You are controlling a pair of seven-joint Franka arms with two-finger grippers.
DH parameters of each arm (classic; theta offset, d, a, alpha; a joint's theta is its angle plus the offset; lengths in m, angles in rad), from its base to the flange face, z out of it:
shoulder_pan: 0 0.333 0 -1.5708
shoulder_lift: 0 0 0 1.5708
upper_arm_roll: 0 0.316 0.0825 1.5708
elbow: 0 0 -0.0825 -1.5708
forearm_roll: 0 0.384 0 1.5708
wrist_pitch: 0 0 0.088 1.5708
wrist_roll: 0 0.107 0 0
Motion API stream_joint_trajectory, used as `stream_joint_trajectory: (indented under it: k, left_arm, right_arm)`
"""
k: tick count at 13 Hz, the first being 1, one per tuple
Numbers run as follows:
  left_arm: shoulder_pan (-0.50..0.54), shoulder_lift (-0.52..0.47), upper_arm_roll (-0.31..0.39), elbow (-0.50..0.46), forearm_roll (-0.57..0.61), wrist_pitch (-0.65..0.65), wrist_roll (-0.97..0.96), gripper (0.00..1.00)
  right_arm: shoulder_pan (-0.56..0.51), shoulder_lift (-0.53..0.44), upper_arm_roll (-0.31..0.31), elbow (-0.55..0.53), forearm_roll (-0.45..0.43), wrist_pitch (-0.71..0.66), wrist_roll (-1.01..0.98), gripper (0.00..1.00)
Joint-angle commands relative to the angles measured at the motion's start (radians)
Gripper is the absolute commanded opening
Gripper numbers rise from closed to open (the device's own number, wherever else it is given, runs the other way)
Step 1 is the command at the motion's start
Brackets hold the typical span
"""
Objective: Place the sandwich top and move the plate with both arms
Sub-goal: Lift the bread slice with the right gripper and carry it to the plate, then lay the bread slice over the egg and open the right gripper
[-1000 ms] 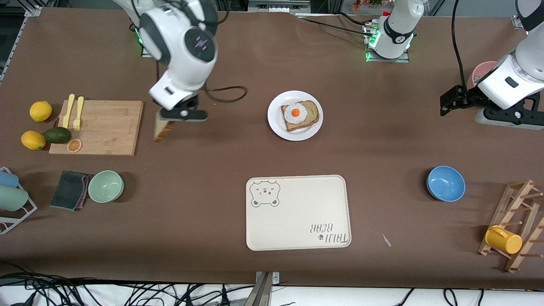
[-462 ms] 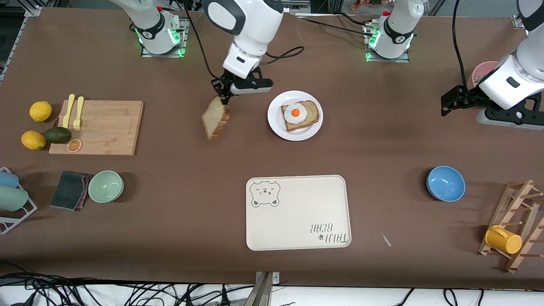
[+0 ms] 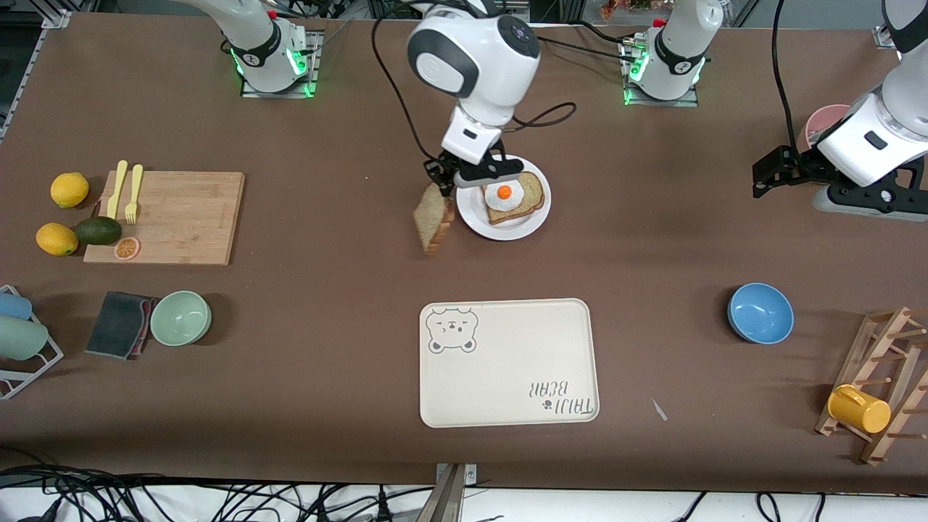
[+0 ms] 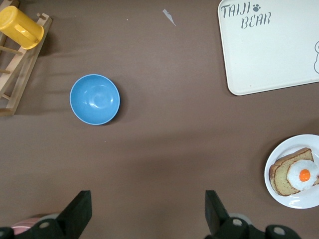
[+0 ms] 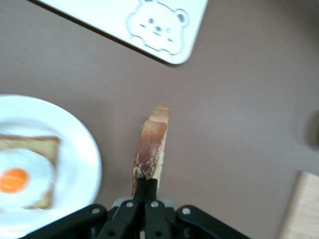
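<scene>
Right end effector [image 3: 439, 176] dangles sandwich top [image 3: 433, 220] beside plate [image 3: 475, 219].

We see a light-brown sandwich top [image 3: 433, 225] with darker crust pinched between the black fingers [image 5: 147, 195], beside them a white plate [image 3: 471, 214] bearing brown bread [image 3: 528, 194] and a white egg with 1 orange yolk [image 3: 504, 192], on a brown table [image 3: 652, 239].

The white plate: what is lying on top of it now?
On the white plate lies a bread slice bearing a fried egg. The bread under the egg has no top slice yet. The right gripper hides some rim.
</scene>
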Motion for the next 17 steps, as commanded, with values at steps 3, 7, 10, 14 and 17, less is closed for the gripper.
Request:
stream_joint_trajectory:
  k: [3,7,10,14,17]
  left_arm:
    - [0.002,0.013,0.001,0.032,-0.012,-0.024,0.015,1.00]
    - [0.003,0.013,0.001,0.032,-0.012,-0.024,0.015,1.00]
    - [0.003,0.013,0.001,0.032,-0.012,-0.024,0.015,1.00]
    - [0.003,0.013,0.001,0.032,-0.012,-0.024,0.015,1.00]
    - [0.003,0.013,0.001,0.032,-0.012,-0.024,0.015,1.00]
  right_arm:
    - [0.101,0.132,0.000,0.172,-0.013,-0.010,0.175,0.00]
    - [0.109,0.132,0.000,0.175,0.044,-0.024,0.180,0.00]
    - [0.124,0.128,0.003,0.175,0.056,-0.097,0.205,0.00]
    - [0.153,0.125,0.017,0.178,0.093,-0.151,0.206,0.00]
    - [0.170,0.125,0.018,0.237,0.110,-0.144,0.205,0.00]
